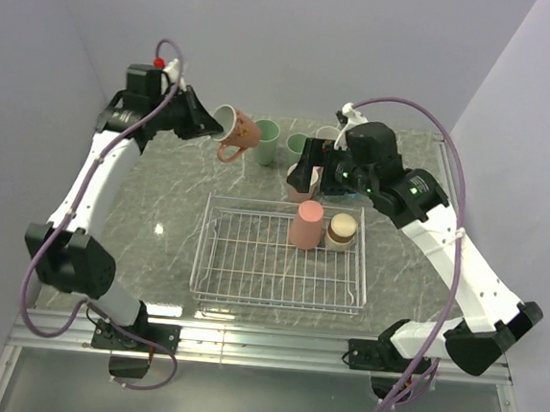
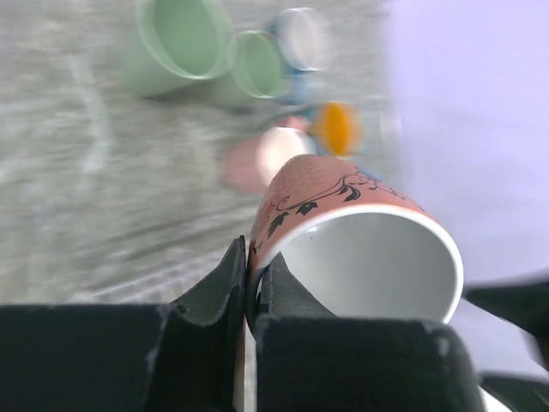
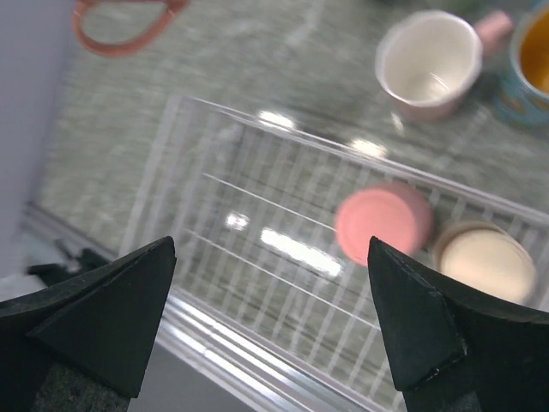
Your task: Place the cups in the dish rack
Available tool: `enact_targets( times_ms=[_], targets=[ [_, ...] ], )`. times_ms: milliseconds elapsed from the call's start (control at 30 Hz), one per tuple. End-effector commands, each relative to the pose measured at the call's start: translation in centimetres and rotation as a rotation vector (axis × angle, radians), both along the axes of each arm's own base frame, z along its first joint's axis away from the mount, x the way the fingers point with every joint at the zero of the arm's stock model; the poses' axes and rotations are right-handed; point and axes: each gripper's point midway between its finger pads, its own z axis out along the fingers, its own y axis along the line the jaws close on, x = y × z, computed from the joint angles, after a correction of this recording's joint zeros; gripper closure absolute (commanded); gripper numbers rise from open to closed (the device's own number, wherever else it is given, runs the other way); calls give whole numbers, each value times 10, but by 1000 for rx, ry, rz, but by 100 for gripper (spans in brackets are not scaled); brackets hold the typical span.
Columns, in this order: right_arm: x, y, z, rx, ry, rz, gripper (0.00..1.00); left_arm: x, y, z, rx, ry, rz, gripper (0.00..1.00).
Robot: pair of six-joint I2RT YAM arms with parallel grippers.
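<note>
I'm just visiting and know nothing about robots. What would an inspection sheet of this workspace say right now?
Surface: grey marbled table.
Job's things: white dish rack holds upturned pink cup and tan cup; salmon mug held in the air; green cups and pink mug stand beyond it.
Clutter: nothing seen.
Claws: left claw shut on salmon mug's rim; right claw open above rack.
Cables: purple cable along each arm.
Surroundings: plain pale walls.

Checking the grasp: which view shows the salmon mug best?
Left wrist: the salmon mug looms large, its rim pinched by the shut left gripper, leaf pattern clear. The top view shows it small, tipped sideways at that gripper. The right wrist view catches only its handle at the top edge.
</note>
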Motion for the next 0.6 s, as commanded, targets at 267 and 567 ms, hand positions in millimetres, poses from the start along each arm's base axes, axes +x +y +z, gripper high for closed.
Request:
enact_targets(
  times_ms=[267, 567],
  targets=[
    [-22, 47, 71, 363, -148, 258, 0, -70, -26, 75, -697, -28, -315, 100],
    [-19, 65, 67, 435, -111, 301, 0, -119, -17, 110, -1075, -77, -445, 100]
  ],
)
